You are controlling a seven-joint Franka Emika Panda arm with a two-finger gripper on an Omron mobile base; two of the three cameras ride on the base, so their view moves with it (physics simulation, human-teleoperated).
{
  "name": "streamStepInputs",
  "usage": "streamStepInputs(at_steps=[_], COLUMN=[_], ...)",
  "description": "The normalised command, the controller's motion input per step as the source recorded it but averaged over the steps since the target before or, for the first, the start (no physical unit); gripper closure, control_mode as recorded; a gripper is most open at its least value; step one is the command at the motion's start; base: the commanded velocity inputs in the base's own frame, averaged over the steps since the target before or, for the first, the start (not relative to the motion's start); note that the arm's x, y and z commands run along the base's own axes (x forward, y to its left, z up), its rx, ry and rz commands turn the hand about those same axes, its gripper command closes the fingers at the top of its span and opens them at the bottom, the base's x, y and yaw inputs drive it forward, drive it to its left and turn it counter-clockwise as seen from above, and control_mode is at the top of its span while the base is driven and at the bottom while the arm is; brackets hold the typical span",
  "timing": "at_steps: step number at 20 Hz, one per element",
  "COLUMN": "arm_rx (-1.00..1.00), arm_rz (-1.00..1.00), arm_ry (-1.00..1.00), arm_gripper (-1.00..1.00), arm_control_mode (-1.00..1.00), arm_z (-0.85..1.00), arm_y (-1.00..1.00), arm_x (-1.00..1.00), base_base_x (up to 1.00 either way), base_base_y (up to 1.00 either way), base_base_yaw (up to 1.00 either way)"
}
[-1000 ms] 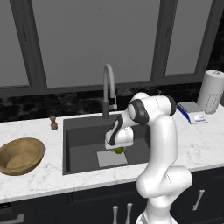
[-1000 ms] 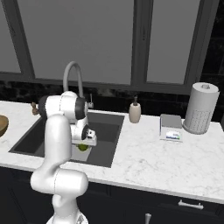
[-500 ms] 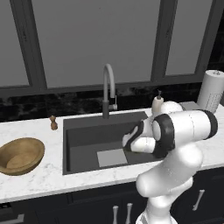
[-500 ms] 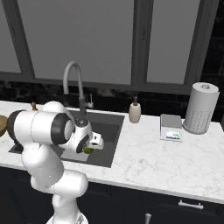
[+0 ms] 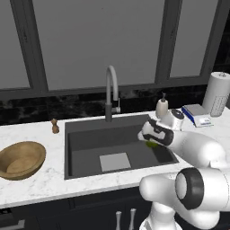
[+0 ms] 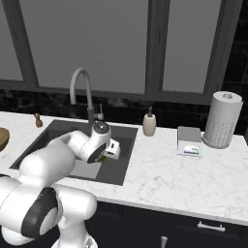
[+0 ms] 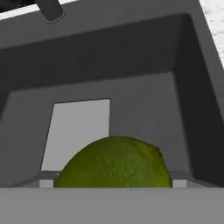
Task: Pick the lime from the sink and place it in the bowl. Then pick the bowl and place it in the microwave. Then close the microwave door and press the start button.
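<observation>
White marble counter runs under dark windows, with the sink (image 5: pixel 90 148) set into it and the wooden bowl (image 5: pixel 20 159) resting well to its left. Above the sink's right side, the gripper (image 5: pixel 150 140) holds the lime (image 7: pixel 114 162) between widely spread jaws. Carrying well likely means staying level, clearing the faucet (image 5: pixel 112 92), and releasing low over the bowl's centre.

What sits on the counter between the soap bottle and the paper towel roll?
In the right base view, a small flat box lies between the soap bottle and the paper towel roll.
</observation>
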Motion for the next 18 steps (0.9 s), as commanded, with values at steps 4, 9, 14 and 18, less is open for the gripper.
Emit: streamStepInputs(at_steps=[4, 9, 14, 18], arm_rx=[0.18, 0.06, 0.00, 0.00], arm_rz=[-0.07, -0.03, 0.02, -0.02], arm_ry=[0.08, 0.12, -0.07, 0.00], arm_gripper=[1.00, 1.00, 1.00, 1.00], arm_control_mode=[-1.00, -1.00, -1.00, -1.00], arm_z=[0.98, 0.30, 0.31, 0.49], arm_y=[-0.15, 0.04, 0.57, 0.86], arm_x=[-0.48, -0.59, -0.82, -0.61], base_base_x=[0.00, 0.00, 0.00, 0.00], base_base_y=[0.00, 0.00, 0.00, 0.00], base_base_yaw=[0.00, 0.00, 0.00, 0.00])
